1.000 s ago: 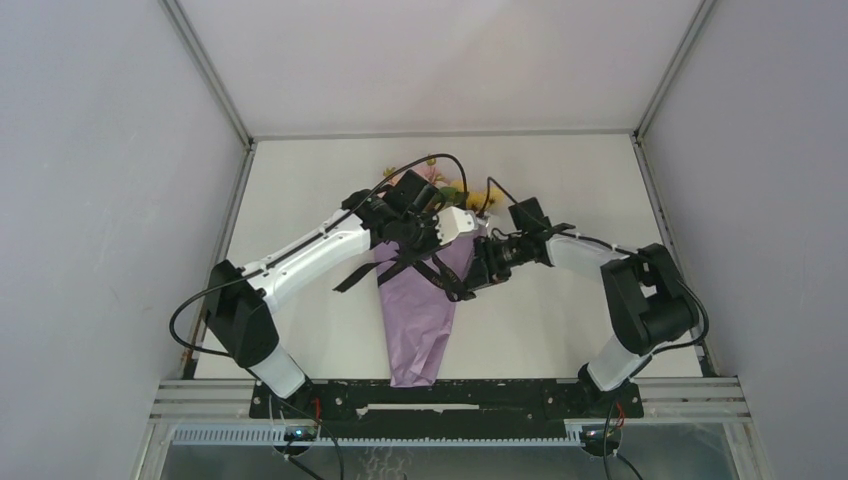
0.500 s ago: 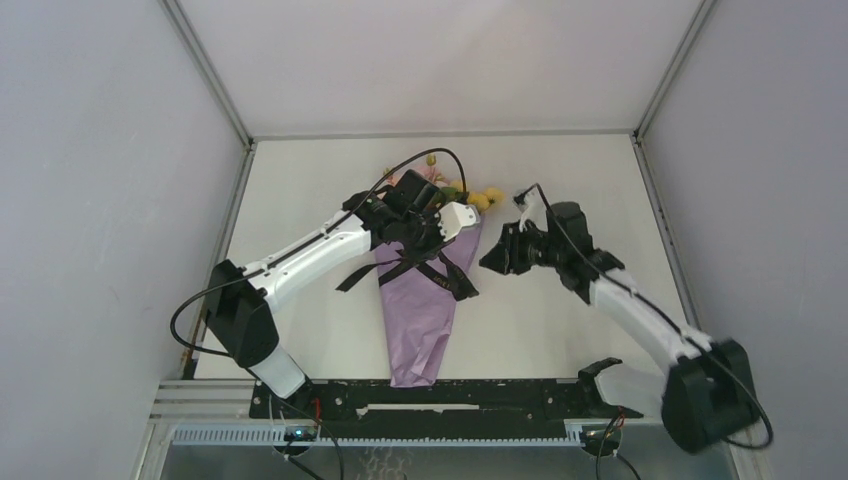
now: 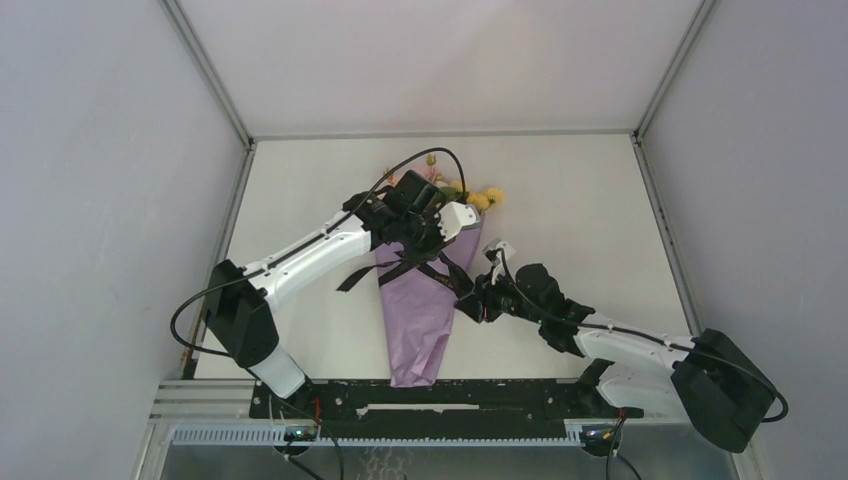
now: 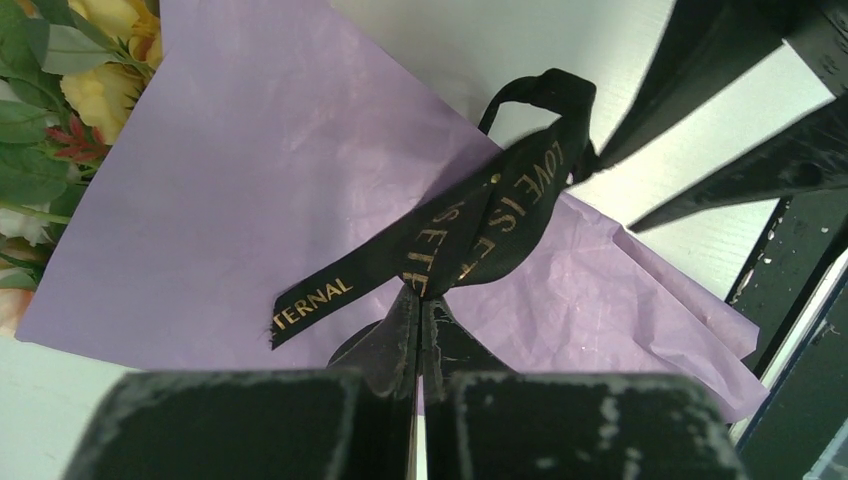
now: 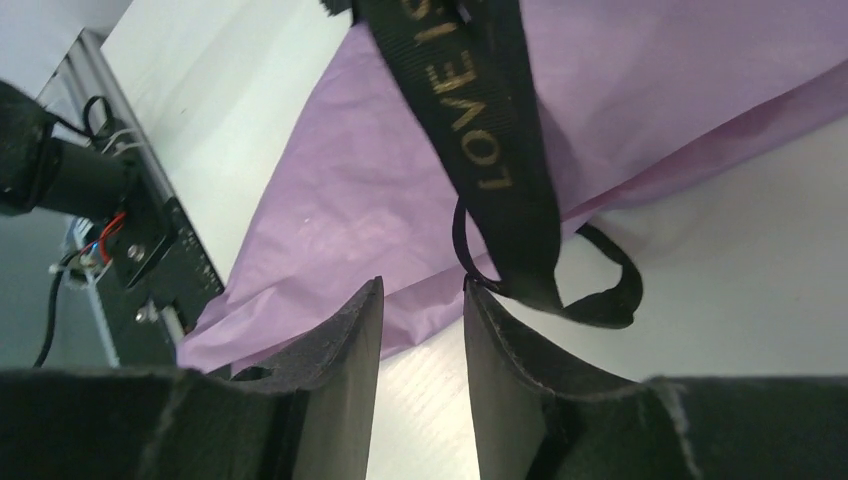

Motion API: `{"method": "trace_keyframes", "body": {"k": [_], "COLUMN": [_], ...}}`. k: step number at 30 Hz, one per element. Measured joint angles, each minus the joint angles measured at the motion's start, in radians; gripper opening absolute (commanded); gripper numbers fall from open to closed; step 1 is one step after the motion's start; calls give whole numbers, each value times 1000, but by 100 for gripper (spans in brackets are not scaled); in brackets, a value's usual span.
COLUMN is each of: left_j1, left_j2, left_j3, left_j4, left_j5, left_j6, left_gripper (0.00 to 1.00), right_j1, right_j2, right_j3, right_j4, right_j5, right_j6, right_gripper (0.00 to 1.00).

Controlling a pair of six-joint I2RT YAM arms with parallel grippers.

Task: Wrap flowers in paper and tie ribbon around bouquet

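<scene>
The bouquet (image 3: 415,315) lies on the table as a purple paper (image 4: 250,180) cone, its point toward the near edge. Yellow and pink flowers (image 3: 482,198) stick out of its far, wide end. The black ribbon (image 4: 500,200) with gold lettering crosses the cone. My left gripper (image 4: 420,300) is shut on the ribbon just above the paper, also seen from above (image 3: 422,248). My right gripper (image 5: 420,290) stands open low at the cone's right edge (image 3: 469,303). The ribbon's looped tail (image 5: 600,295) lies at its right fingertip, not between the fingers.
A black mounting rail (image 3: 450,395) runs along the near table edge under the cone's tip. Grey walls enclose the table on three sides. The left arm's black cable (image 3: 440,158) arches over the flowers. Bare table (image 3: 580,200) lies to the right of the bouquet.
My right arm has swung away from the bouquet's upper right side and come down toward the near right, at the ribbon's tail. The left gripper has stayed shut on the ribbon.
</scene>
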Motion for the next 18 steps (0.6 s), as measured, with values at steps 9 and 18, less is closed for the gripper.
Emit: {"method": "trace_keyframes", "body": {"k": [9,18], "left_j1": [0,0], "left_j2": [-2,-2], "left_j3": [-9,-9], "left_j4": [-1,-6], "left_j5": [0,9], "left_j6": [0,0], "left_gripper": [0,0], "right_j1": [-8,-57], "right_j2": [12,21], "right_j3": [3,31], "right_j4": [34,41], "right_j5": [114,143], "right_j6": [-6,-21], "right_gripper": [50,52]}}
